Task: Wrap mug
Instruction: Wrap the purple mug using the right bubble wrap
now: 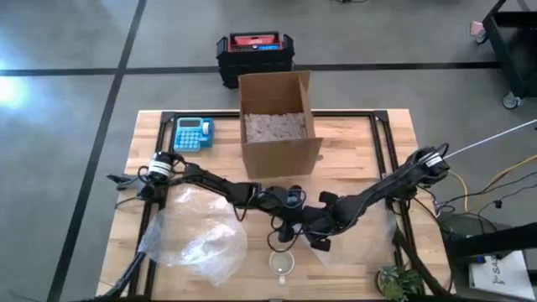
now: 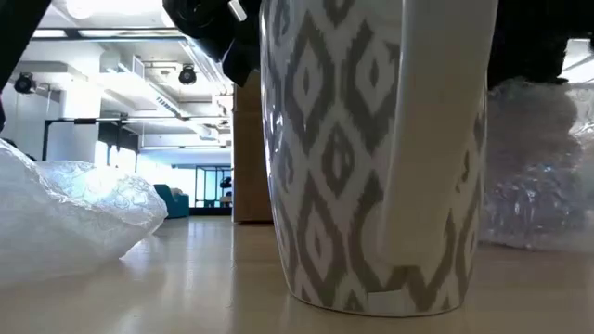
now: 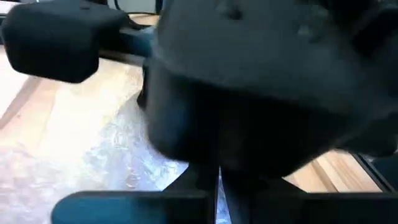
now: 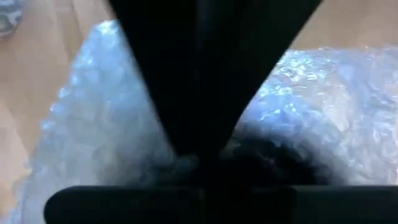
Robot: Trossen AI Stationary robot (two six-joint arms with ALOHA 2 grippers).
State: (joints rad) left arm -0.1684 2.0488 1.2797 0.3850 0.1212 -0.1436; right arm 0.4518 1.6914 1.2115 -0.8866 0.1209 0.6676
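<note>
We count one mug (image 1: 283, 263) on the table (image 1: 352, 143), white with a grey diamond pattern. We count two sheets of bubble wrap: one sheet (image 1: 195, 233) on the left side, one sheet (image 1: 362, 239) on the right side. We count one open cardboard box (image 1: 278, 123), one blue calculator (image 1: 193, 133) and one black-and-red case (image 1: 255, 55) on the floor beyond the table. We count two arms.

grey floor (image 1: 67, 42), ceiling lights (image 2: 88, 9), blue calculator (image 2: 172, 199)
</note>
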